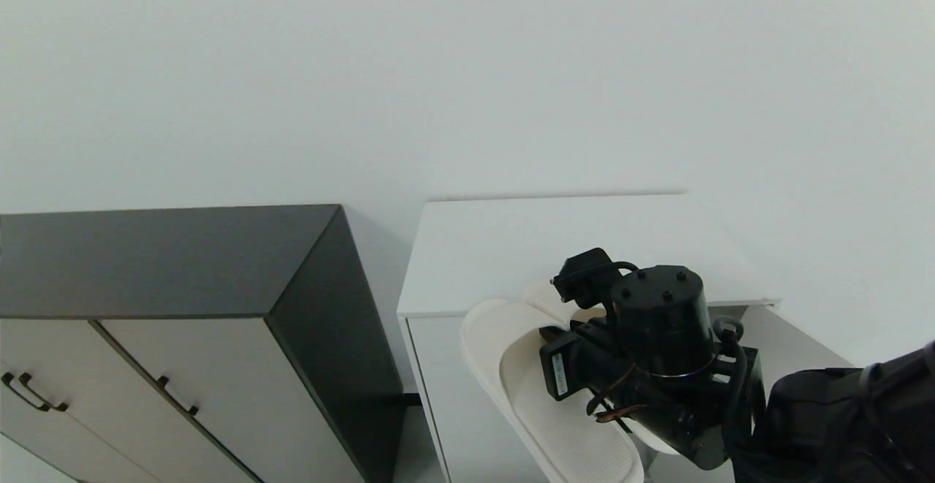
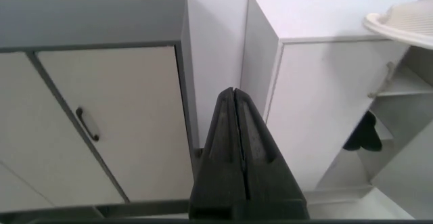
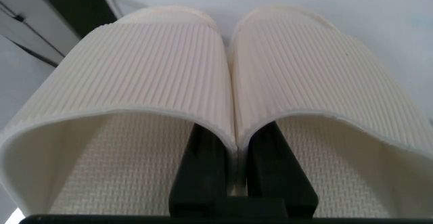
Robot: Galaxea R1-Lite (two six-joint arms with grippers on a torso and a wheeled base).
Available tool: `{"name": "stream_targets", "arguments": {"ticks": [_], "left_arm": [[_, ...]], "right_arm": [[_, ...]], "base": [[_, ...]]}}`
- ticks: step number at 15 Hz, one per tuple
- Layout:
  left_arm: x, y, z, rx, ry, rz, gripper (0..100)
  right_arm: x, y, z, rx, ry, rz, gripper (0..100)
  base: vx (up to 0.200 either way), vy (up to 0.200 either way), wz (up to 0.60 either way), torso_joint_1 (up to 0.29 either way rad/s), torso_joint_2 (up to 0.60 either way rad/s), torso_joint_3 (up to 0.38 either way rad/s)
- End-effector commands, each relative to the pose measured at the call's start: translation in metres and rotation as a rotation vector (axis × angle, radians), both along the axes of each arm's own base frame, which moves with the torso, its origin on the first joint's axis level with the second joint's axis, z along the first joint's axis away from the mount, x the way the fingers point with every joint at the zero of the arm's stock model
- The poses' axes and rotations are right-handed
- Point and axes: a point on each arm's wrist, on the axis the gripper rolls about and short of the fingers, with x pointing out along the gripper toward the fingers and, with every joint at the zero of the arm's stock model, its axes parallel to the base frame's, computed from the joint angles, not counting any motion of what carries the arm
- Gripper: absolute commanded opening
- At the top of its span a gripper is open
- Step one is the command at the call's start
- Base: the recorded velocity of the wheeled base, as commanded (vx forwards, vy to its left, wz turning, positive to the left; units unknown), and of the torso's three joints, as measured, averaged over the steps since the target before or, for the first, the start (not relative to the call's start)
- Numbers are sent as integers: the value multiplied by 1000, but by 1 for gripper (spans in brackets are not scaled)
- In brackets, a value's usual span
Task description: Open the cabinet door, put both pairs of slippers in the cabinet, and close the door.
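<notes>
Right gripper [image 3: 237, 163] has the cream slippers [image 1: 570, 424] up in the air, one finger inside each shoe, pinching the two inner walls together between them. The pair sits side by side under the ribbed straps, toes up at the front edge of the white cabinet's [image 1: 540, 249] top, near its middle, heels hanging lower out in front. Over on the other side, the left gripper [image 2: 233, 101] is pressed tight together with nothing in it, pointing at the gap between the white cabinet and the dark cabinet [image 1: 168, 256]. The dark one's pale doors are closed, black handle [image 2: 88, 124] in plain sight. The white cabinet's right side stands open, a shelf [image 2: 406, 88] showing, with a dark shape [image 2: 365, 135] I can't make out below it.
</notes>
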Motion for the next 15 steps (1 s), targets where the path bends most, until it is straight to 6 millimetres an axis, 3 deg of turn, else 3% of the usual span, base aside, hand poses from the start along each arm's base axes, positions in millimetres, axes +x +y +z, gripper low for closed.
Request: {"name": "stream_targets", "arguments": {"ticks": [1,4,15], "left_arm": [[0,0,0,0,0,0,0],[0,0,0,-2,0,0,0],[0,0,0,-2,0,0,0]], "right_arm": [[0,0,0,-2,1,0,0],[0,0,-1,-3,2,0,0],[-1,-3,-4,-6,3,-3,0]], "base": [[-200,0,0,2,2,2],[-200,0,0,-1,-2,2],[0,0,0,0,0,0]]}}
